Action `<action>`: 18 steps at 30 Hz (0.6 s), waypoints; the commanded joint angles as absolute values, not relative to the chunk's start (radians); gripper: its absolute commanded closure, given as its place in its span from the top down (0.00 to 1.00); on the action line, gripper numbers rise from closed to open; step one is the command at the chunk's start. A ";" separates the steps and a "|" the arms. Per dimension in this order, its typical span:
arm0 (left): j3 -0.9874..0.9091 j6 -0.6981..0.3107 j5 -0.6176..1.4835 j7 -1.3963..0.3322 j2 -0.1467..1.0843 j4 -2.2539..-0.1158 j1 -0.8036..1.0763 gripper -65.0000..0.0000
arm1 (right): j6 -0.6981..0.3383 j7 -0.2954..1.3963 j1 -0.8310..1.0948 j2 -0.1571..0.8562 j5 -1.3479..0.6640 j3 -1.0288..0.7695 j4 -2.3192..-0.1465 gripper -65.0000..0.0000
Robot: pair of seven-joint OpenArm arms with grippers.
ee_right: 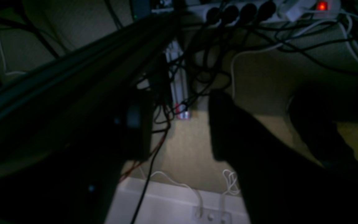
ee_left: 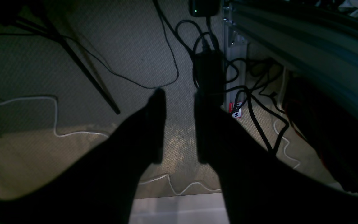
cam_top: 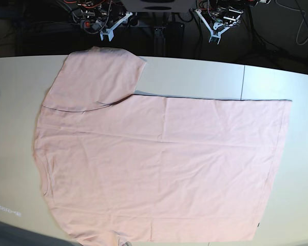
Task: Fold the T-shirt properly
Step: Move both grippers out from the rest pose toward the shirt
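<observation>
The pale pink T-shirt [cam_top: 159, 169] lies spread flat on the white table [cam_top: 195, 77], plain side up, neck end at the left, hem at the right. One sleeve [cam_top: 97, 77] points to the far edge; the near sleeve is cut off by the bottom of the frame. No lettering shows on the shirt, but a small dark label shows at its near right edge. My right gripper [cam_top: 111, 26] and left gripper [cam_top: 215, 26] hang beyond the far table edge, away from the shirt. In the wrist views the left gripper [ee_left: 179, 96] and right gripper [ee_right: 179, 112] are open and empty above the floor.
Beneath the grippers is carpet with tangled black and white cables [ee_left: 169, 46], a black power brick [ee_left: 210, 74], an aluminium frame post [ee_left: 235, 46] and a power strip [ee_right: 244, 11]. A tripod leg [ee_left: 85, 71] crosses the floor. The table's far edge runs behind the shirt.
</observation>
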State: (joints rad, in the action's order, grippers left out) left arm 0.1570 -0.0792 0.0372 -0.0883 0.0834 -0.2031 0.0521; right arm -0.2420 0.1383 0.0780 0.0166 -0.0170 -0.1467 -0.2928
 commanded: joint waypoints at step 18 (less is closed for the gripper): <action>0.159 -0.060 0.052 -0.109 0.086 -0.208 0.054 0.30 | -0.203 0.131 0.081 0.019 0.025 -0.150 -0.331 0.46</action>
State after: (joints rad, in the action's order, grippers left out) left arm 0.1570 -0.0792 0.0521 -0.1078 0.0834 -0.2031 0.0525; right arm -0.2417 0.1383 0.0807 0.0166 0.0246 -0.1467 -0.3252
